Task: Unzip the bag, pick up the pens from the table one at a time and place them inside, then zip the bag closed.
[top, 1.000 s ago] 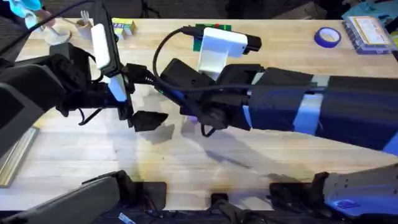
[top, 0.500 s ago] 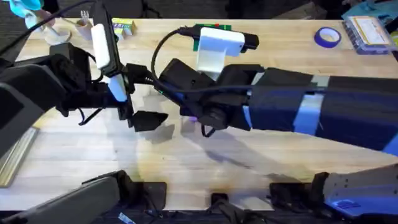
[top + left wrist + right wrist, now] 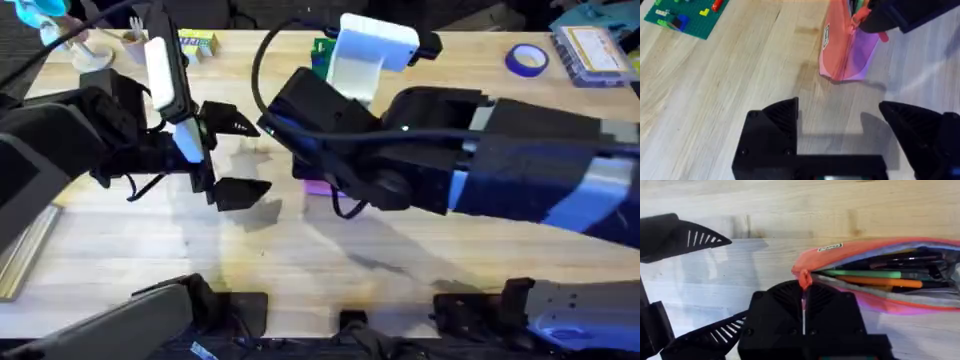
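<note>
My right end effector [image 3: 803, 311] is closed on the zipper pull [image 3: 803, 280] at the end of the bag [image 3: 875, 280], which lies near the middle of the table [image 3: 120, 250] under my right arm. The bag's mouth gapes open along its top, and the pens [image 3: 867, 277] are inside it, a green one and an orange one lying lengthwise among darker ones.

My left end effector [image 3: 840, 125] hovers just short of the bag's near end with its fingers [image 3: 775, 120] spread wide apart and nothing between them. From the left wrist view the bag [image 3: 845, 50] stands on its narrow side, pink with an orange face, and bare wood separates it from my fingers.

From overhead, my two arms meet near the table's centre, so the room there is tight; a sliver of the bag [image 3: 318, 186] shows under my right arm. The open wood lies toward the near edge and to the right. A green brick plate [image 3: 682, 17] sits well apart from the bag toward the far edge. A roll of blue tape [image 3: 526, 59] and a clear box [image 3: 592, 50] lie at the far right corner.
</note>
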You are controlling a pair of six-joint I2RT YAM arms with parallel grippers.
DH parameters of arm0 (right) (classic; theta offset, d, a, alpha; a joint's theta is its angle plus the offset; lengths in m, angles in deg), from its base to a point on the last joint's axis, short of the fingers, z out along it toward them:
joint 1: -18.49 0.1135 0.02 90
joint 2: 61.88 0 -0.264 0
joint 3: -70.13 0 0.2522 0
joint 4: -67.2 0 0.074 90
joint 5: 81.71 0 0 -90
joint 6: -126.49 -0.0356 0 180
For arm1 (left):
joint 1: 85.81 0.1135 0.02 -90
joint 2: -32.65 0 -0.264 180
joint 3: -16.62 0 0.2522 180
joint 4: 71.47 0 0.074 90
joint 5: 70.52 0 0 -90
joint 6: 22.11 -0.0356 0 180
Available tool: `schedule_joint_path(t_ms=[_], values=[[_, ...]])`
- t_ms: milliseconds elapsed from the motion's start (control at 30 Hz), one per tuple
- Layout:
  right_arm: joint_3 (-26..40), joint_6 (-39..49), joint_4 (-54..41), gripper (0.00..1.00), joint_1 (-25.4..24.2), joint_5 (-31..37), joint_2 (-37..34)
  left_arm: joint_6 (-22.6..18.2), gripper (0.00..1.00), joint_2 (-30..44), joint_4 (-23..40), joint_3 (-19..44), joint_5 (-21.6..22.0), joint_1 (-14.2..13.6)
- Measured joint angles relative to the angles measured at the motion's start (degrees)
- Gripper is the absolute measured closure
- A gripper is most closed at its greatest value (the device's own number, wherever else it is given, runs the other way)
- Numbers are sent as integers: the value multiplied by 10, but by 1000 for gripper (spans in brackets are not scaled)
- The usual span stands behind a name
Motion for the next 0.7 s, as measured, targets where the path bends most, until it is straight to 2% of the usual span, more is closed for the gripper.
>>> schedule_joint_path(t_ms=[300, 500, 700], values=[[0, 0, -1, 970, 0, -10, 0, 0, 7, 0, 2, 0, -21, -4], [0, 0, -1, 970, 0, -10, 0, 0, 6, 5, 2, 0, -22, -35], [0, 0, -1, 970, 0, -10, 0, 0, 7, 64, -25, 0, -49, -68]])
